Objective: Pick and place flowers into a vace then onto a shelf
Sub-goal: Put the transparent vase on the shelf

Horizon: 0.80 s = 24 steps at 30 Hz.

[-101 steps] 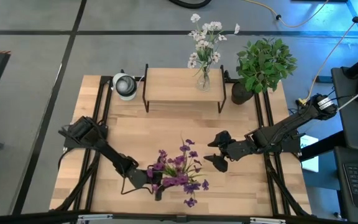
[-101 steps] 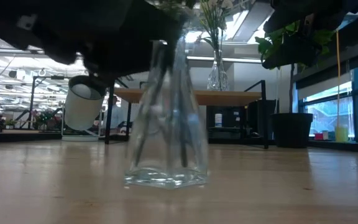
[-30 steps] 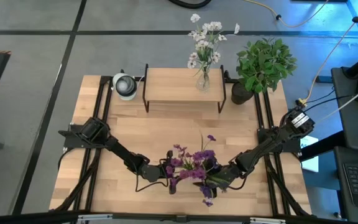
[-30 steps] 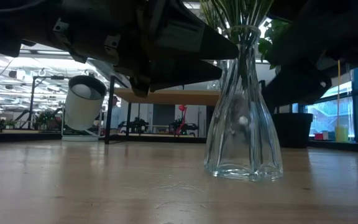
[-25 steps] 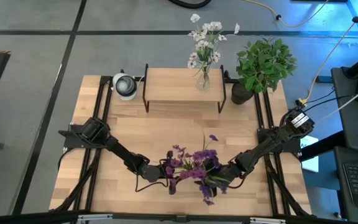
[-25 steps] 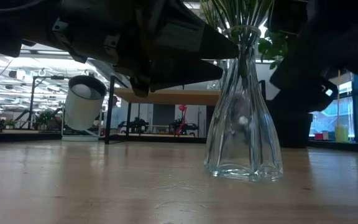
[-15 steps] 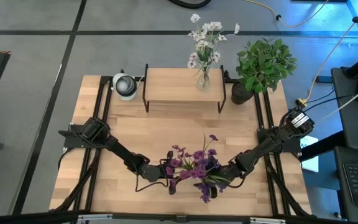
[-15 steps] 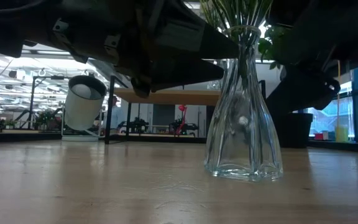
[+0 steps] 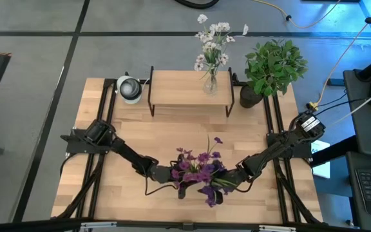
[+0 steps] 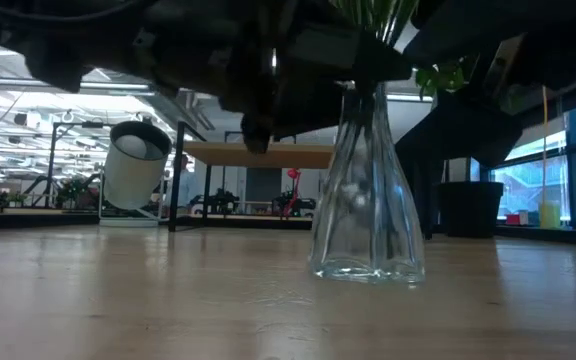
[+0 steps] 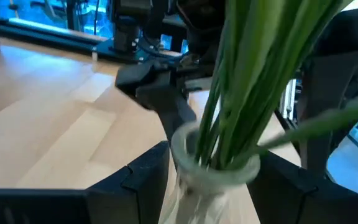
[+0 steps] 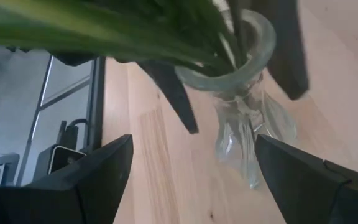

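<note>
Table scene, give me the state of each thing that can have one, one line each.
Clear glass vase: upright on the wooden table, holding purple flowers.
Left hand: fingers either side of that vase's neck.
Right hand: open, spread around the same vase.
Second glass vase of white flowers: upright on the wooden-topped shelf.
Green potted plant: upright beside the shelf.

I see purple flowers (image 9: 201,169) upright in a clear vase (image 10: 367,200), table's 6 o'clock | white flowers (image 9: 212,40) in a second vase on the shelf (image 9: 179,87), 12 o'clock.
</note>
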### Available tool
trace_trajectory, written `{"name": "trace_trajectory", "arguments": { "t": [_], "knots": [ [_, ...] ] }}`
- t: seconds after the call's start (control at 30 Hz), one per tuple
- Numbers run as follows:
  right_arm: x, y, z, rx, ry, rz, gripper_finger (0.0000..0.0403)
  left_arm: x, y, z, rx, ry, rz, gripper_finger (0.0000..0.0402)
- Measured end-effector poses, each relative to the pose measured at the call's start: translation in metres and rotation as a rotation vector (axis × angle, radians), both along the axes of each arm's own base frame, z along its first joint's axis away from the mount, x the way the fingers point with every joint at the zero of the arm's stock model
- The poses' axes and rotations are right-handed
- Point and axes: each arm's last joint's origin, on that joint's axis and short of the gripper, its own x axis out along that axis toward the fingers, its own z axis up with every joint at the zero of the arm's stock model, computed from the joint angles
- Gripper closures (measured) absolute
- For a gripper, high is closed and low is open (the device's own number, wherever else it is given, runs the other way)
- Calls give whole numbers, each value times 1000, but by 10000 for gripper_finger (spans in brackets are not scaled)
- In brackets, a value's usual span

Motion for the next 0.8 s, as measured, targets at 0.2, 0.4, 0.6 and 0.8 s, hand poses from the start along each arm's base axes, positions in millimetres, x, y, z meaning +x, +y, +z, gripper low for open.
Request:
{"name": "trace_trajectory", "arguments": {
  "t": [0.2,0.4,0.6,0.8],
  "knots": [
    [0,1,1,-7,-13,10,63,10,7,5,32,6,21,212],
    [0,0,1,-10,-8,11,63,8,5,-3,46,99,-1,240],
    [0,0,0,-13,-6,12,63,6,3,-5,12,119,29,274],
    [-1,0,-1,-22,6,13,63,6,3,-4,8,112,36,288]
  ]
}}
